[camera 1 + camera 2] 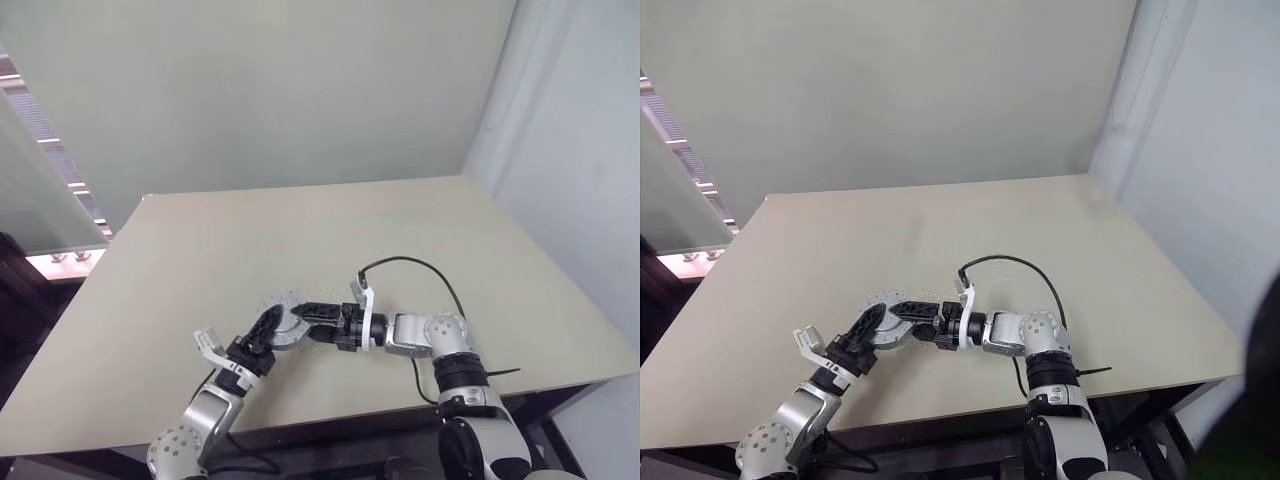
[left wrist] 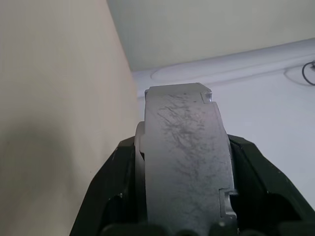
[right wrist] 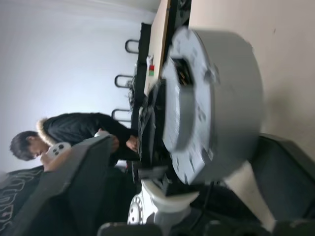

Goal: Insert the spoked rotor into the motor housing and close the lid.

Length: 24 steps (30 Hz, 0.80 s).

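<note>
The motor housing is a grey round metal part held on edge just above the beige table, near its front middle. My left gripper is shut on it from the left. The left wrist view shows its black fingers pressed on both sides of the scratched grey housing. My right gripper reaches in from the right and is open. Its fingers stand apart from the housing on either side. A flat grey lid with small holes covers one face. The spoked rotor is hidden.
A black cable loops above my right wrist. The table runs back to a pale wall, and its front edge lies just below both arms. A person in dark clothes is off to the side holding a controller.
</note>
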Motion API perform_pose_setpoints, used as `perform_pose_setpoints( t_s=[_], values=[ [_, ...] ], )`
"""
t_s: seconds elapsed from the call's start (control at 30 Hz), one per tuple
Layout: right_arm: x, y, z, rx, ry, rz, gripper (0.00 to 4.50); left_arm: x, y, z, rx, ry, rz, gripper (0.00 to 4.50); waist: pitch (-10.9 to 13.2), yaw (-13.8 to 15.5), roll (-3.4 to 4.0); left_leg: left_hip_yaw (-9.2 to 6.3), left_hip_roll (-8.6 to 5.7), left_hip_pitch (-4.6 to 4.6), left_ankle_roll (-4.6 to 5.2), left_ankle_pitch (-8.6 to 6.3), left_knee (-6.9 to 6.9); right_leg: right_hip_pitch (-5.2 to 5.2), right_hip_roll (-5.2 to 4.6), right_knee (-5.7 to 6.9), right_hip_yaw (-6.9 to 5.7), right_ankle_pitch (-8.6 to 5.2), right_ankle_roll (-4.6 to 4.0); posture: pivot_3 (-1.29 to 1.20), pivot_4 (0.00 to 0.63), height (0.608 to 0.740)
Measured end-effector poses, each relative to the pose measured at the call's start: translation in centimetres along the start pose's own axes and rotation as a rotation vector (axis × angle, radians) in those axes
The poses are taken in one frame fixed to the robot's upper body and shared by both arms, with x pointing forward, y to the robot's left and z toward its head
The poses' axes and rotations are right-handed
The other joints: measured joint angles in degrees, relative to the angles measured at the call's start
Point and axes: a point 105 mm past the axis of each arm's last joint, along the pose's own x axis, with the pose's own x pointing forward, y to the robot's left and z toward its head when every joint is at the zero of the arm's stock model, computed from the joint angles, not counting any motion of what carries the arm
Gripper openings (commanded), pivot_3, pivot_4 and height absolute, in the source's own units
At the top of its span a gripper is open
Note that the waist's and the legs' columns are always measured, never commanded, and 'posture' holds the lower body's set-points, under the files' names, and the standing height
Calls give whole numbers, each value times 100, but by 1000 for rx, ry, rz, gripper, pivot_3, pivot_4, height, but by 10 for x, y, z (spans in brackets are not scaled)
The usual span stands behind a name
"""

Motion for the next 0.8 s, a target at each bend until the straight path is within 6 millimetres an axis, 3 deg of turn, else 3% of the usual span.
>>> perform_pose_setpoints(
  t_s=[0.23, 0.33, 0.57, 0.8],
  values=[
    [7, 2, 2, -165, -45, -23, 4500, 6, -4, 10, 57, -42, -2, 2047, 0, 1, 0, -1, 0, -1, 0, 0, -1, -1, 0, -1, 0, 0, 0, 0, 0, 740],
    [11, 2, -1, -394, -56, -52, 4500, 8, -3, 33, 201, -119, 56, 2045, 0, 4, 0, 0, 0, 0, -1, 0, -1, -1, 1, 0, 0, 0, 1, 0, 0, 740],
    [-1, 5, 8, -943, -104, -114, 4500, -10, 16, 108, 590, -349, 367, 2037, 1, 27, -10, -1, -2, 1, -3, 1, -4, -2, 0, -1, 2, 1, 1, 0, 0, 740],
    [3, 3, -6, -1181, -47, -97, 4500, -21, 29, 128, 730, -375, 501, 2037, 10, 85, -44, 0, -4, -1, -4, 0, -3, -3, -4, -2, 5, 2, 1, 0, 0, 740]
  ],
)
